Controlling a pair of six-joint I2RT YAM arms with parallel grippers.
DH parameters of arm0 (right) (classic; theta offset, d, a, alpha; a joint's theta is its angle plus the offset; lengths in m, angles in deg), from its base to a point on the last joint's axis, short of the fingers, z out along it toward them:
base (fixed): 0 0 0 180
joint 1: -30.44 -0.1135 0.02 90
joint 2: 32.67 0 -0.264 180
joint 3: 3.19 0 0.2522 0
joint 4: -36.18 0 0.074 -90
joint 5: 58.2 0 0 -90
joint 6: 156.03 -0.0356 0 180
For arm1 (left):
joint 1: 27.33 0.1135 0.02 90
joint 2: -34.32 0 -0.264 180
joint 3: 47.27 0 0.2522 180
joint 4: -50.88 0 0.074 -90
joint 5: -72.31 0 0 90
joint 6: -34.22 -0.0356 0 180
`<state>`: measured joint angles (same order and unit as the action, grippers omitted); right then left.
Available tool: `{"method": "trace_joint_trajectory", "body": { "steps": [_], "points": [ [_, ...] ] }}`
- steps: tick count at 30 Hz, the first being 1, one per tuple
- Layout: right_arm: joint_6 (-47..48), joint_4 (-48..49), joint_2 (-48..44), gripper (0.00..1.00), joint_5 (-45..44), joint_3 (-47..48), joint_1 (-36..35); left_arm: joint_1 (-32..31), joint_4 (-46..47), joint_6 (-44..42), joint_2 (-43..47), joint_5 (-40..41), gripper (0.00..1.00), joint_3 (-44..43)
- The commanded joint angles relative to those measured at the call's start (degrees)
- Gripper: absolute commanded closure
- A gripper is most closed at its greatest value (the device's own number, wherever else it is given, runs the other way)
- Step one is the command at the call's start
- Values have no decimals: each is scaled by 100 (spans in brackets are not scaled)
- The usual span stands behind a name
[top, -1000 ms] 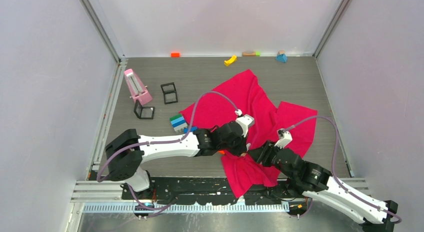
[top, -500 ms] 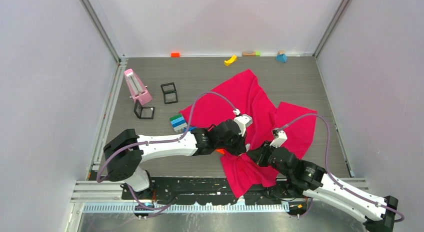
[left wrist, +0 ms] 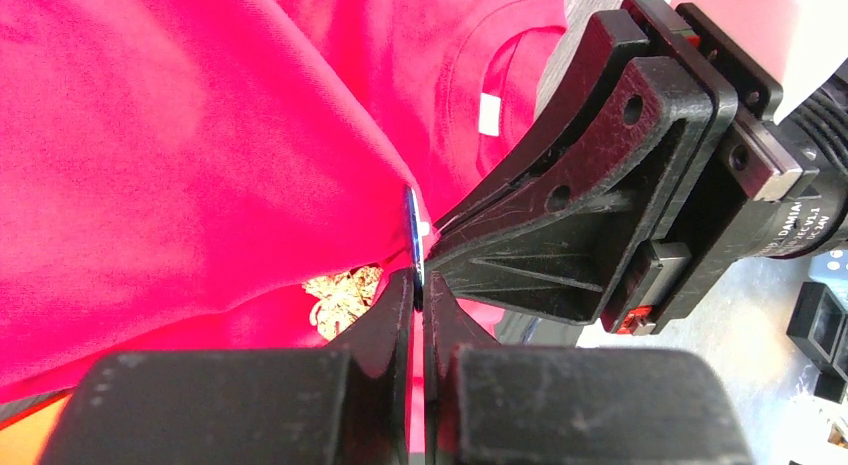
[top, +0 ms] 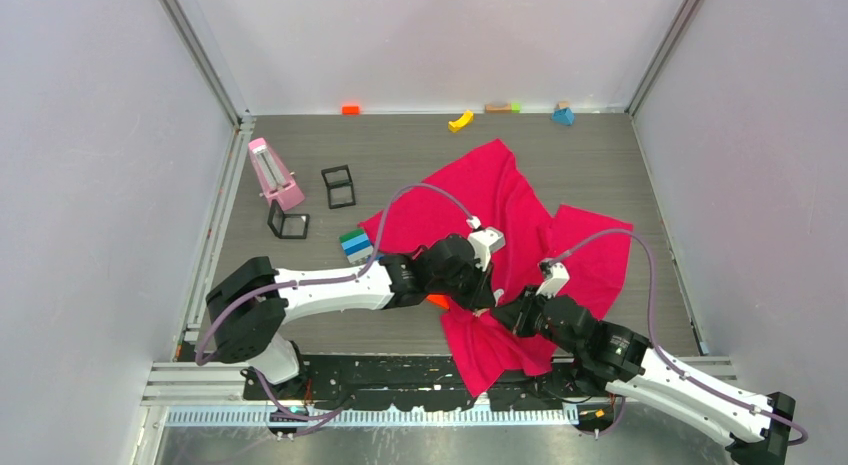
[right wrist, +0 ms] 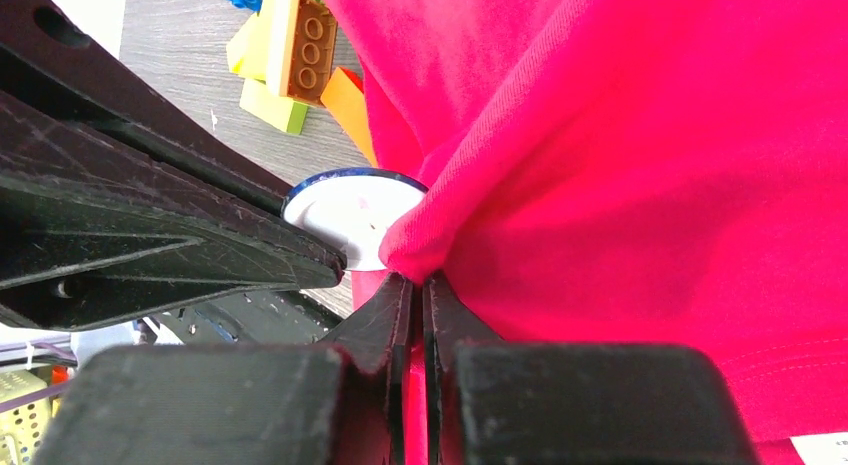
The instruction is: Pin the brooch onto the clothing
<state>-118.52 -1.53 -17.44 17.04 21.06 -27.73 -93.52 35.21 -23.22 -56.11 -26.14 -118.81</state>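
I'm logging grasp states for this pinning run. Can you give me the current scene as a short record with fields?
left gripper: shut on a white blue-rimmed disc, probably the brooch
right gripper: shut on a pinched fold of the red T-shirt
disc and fold: the fold lies against the disc's edge
neck label: white, visible inside the collar
pinned: cannot tell
nearby: toy bricks on the table, beside the shirt

Pink wedge [top: 275,175], black frame cube [top: 339,186], blue-green block stack [top: 356,245], yellow block [top: 460,120]
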Motion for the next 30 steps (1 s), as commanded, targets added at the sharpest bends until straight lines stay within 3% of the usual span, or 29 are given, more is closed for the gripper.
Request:
{"method": "trace_joint_trajectory", "body": {
  "steps": [1, 6, 12, 14, 23, 30],
  "points": [
    [92, 533, -19, 94, 51, -4, -36, -95, 873, 160, 132, -874, 100, 8],
    [184, 498, -94, 77, 106, 141, -36, 420, 1339, 835, 307, -1101, 100, 535],
    [700, 560, -157, 42, 426, 446, -36, 1136, 1490, 924, 472, -2517, 100, 762],
    [1014, 616, -167, 36, 669, 661, -36, 1360, 1492, 981, 547, -3006, 100, 848],
    [2026, 1002, -295, 30, 2082, 1342, -36, 1725, 1613, 1267, 1101, -5045, 100, 1056],
    [2118, 1018, -406, 30, 2548, 1513, -36, 1983, 2596, 1911, 1393, -6002, 100, 1278]
  ]
}}
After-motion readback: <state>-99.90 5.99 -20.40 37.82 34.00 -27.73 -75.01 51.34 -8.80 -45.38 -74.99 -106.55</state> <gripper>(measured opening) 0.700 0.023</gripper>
